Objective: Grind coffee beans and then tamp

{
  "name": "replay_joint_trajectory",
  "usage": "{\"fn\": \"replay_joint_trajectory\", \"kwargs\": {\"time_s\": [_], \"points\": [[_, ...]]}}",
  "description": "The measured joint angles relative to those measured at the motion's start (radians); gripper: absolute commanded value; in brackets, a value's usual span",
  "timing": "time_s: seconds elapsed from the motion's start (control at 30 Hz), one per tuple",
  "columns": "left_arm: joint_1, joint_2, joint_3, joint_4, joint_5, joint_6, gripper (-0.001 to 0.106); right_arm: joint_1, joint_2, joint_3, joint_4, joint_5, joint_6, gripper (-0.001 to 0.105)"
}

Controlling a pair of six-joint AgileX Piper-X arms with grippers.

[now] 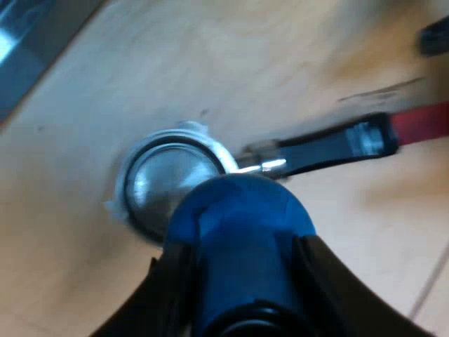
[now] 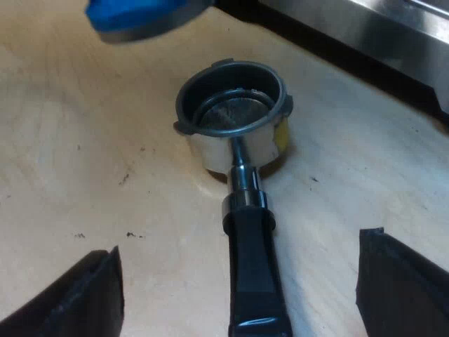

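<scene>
Wooden table, left jaws clamped on blue tamper near holder, right jaws spread astride handle.

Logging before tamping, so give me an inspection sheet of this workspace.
Surface: light wooden tabletop.
Job's things: metal holder with dark, red-ended handle lies on it, basket's mesh bottom showing; blue tamper held near its rim.
Clutter: small dark specks.
Hands: left hand shut on the tamper; right hand open astride the handle, not touching.
Cables: nothing seen.
Surroundings: stainless espresso machine beside the holder.
</scene>
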Motion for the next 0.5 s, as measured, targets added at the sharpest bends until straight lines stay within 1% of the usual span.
{"fn": "replay_joint_trajectory", "kwargs": {"time_s": [0.1, 0.33, 0.5], "points": [[0.0, 0.021, 0.0, 0.0, -0.021, 0.005, 0.0, 0.0, 0.0, 0.0, 0.0, 0.0, 0.0, 0.07], [0.0, 0.038, 0.0, -0.051, -0.026, 0.005, 0.0, 0.0, 0.0, 0.0, 0.0, 0.0, 0.0, 0.07], [0.0, 0.039, 0.0, -0.052, -0.026, 0.015, 0.0, 0.0, 0.0, 0.0, 0.0, 0.0, 0.0, 0.07]]}}
